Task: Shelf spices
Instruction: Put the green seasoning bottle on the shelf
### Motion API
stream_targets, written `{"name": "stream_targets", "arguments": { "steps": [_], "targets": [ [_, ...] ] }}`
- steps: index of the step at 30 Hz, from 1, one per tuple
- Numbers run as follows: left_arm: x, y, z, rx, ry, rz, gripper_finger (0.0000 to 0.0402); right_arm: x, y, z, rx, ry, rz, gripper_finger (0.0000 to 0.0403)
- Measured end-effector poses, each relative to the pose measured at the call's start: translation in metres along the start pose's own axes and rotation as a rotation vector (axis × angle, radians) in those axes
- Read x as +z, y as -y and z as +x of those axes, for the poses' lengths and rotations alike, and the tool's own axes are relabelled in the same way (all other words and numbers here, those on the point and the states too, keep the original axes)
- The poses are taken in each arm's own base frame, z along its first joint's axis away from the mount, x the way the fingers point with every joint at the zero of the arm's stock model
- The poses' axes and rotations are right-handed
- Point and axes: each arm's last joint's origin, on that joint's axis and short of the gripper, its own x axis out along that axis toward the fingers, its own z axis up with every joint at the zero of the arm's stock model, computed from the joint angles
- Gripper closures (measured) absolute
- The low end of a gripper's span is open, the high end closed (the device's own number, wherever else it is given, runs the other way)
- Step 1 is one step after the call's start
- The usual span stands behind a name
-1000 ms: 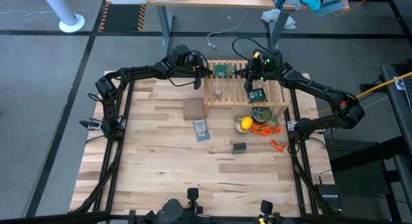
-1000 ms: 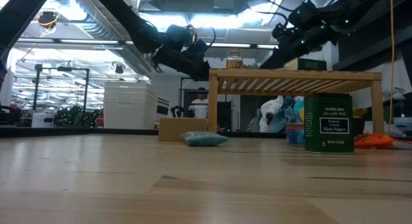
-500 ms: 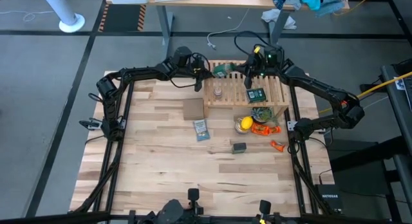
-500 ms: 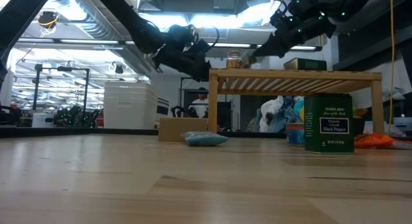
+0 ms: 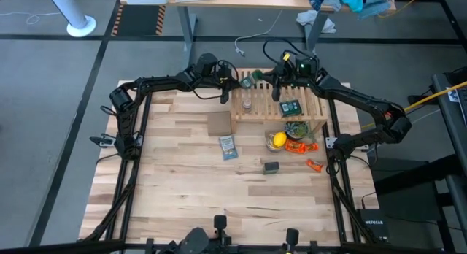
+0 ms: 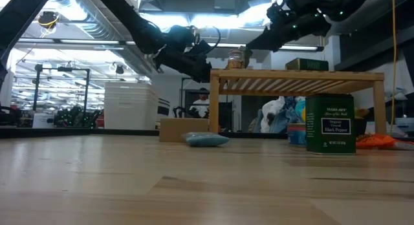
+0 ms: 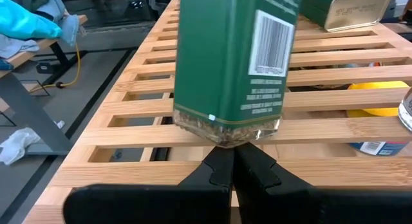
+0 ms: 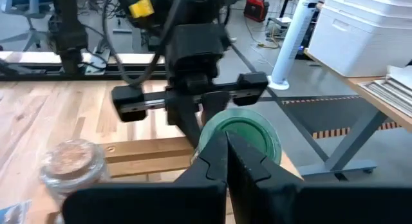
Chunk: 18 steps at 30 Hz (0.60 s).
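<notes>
green tin [image 6: 330, 124] | label: "Trader Joe's", probably "Black Pepper"

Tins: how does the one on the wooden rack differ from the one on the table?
The shelf tin lies flat on the slats, label up; the table tin stands upright. The shelf tin is already on the shelf; the table tin stands in front of it. Both are small, dark, rectangular.
</notes>
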Motion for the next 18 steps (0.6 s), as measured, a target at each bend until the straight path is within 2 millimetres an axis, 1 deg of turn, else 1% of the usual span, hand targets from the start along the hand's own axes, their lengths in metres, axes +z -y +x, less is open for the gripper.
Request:
{"name": "stream_targets", "arguments": {
  "steps": [6,13,18],
  "targets": [
    [-0.0001,0.0001,0.0000,-0.003,-0.001,-0.001,0.0401,-0.0064,0.0032,0.0072,-0.001,-0.018,0.011,0.0402],
    [-0.0001,0.0002,0.0000,-0.004,0.000,-0.001,0.0401,-0.0010,0.0043,0.0085,0.011,0.053,0.018,0.0402],
    [0.0000,0.0002,0.0000,-0.005,0.001,-0.001,0.0401,-0.0011,0.0043,0.0087,0.012,0.054,0.026,0.0402]
  ]
}}
